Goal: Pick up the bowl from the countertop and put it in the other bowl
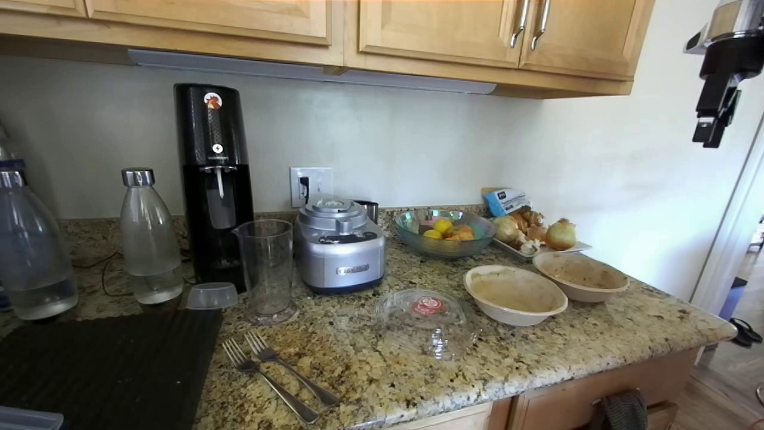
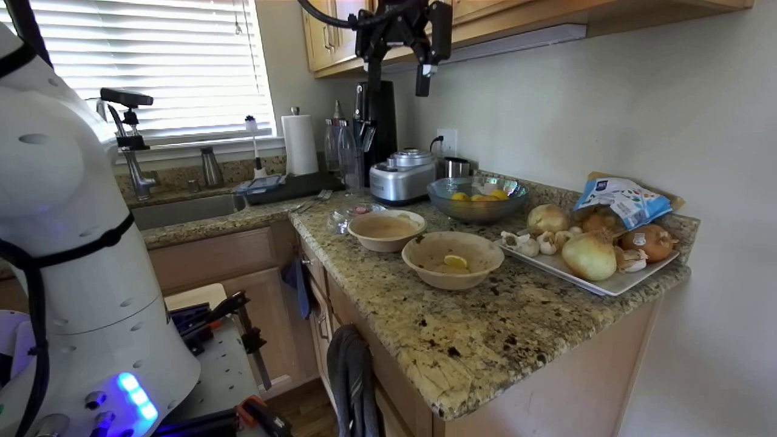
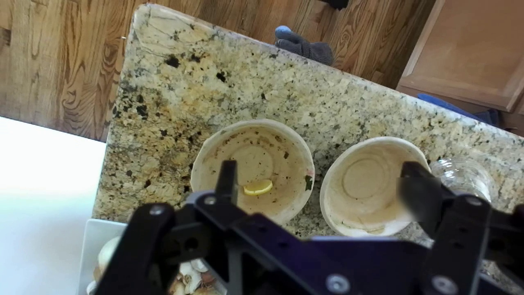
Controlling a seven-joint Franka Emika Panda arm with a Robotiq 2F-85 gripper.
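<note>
Black two-fingered hand is spread, empty. Nothing's done yet: in the wrist view, the shallow cream bowl must go left into the shallow tan bowl.

Matt papery bowl, smooth stone countertop

In an exterior view, the bowl stands on the countertop, left of and nearer than the other bowl. A container lies just left of the bowl, 2 forks farther left and nearer. Behind, the fruit bowl stands between the food processor, left, and the tray of onions, right. A lemon wedge lies in the other bowl.
</note>
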